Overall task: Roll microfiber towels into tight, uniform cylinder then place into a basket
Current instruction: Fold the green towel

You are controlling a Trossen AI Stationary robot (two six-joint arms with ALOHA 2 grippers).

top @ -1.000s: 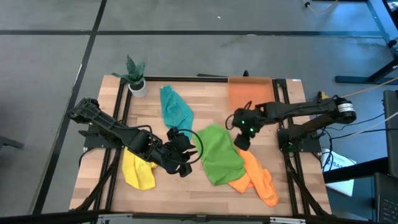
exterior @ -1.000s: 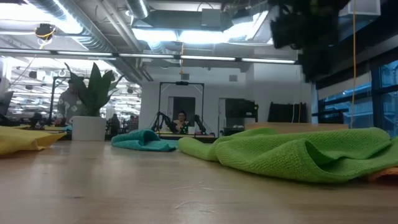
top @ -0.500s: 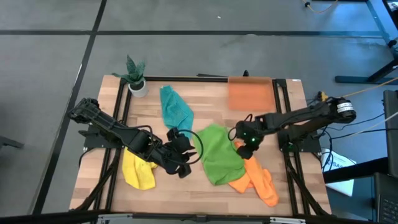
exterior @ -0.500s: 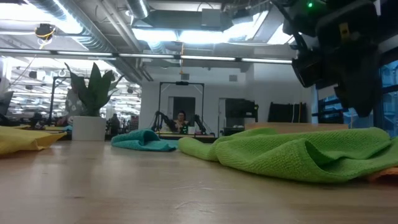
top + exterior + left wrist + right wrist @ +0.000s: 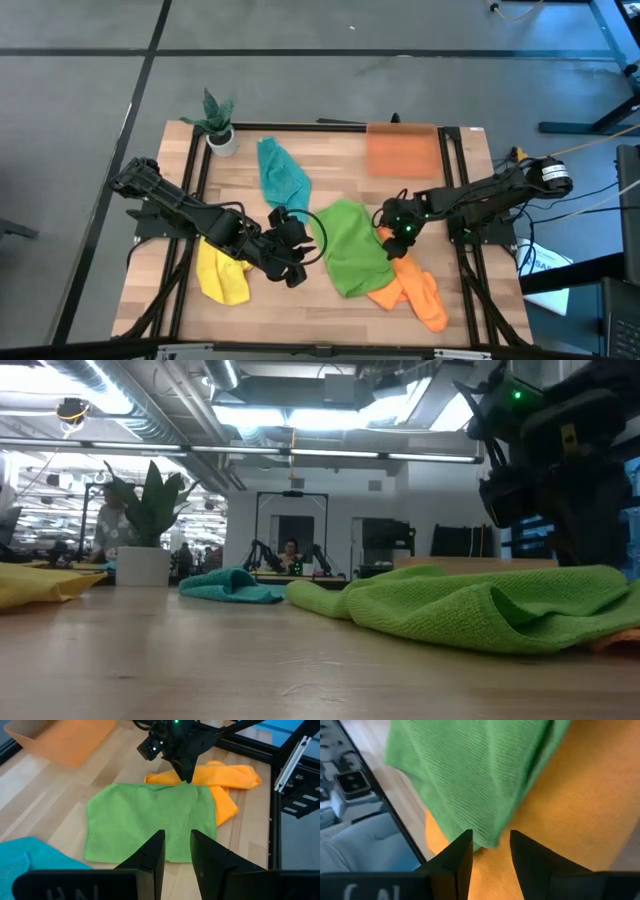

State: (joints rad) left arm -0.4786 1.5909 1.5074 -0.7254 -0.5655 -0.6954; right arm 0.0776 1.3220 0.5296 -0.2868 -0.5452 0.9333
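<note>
The green towel [image 5: 355, 248] lies crumpled at the table's middle, and its right edge rests on the orange towel [image 5: 415, 290]. My right gripper [image 5: 490, 847] is open and low at that edge; a corner of the green towel [image 5: 487, 837] lies between its fingers, above the orange cloth [image 5: 570, 820]. My left gripper [image 5: 177, 845] is open and hovers by the green towel's left edge [image 5: 322, 240], with nothing in it. The yellow towel [image 5: 222, 272] lies at the near left and the teal towel [image 5: 280, 172] at the far middle. The orange basket [image 5: 402, 150] stands at the far right. My right gripper comes slanting down from the table's right side, with one finger [image 5: 457, 855] on either side of the green towel's corner. I cannot tell whether the fingers touch the cloth. The towel lies slack on the orange towel and the table.
A potted plant [image 5: 217, 120] stands at the far left corner. Black frame rails [image 5: 455, 170] run along the table's sides. Bare wood [image 5: 300, 310] shows along the near edge, between the yellow and green towels.
My right gripper has come down and toward the near edge, tipping and rolling as it went, from above the table beside the basket to the green towel's right edge. The towels have stayed where they were.
</note>
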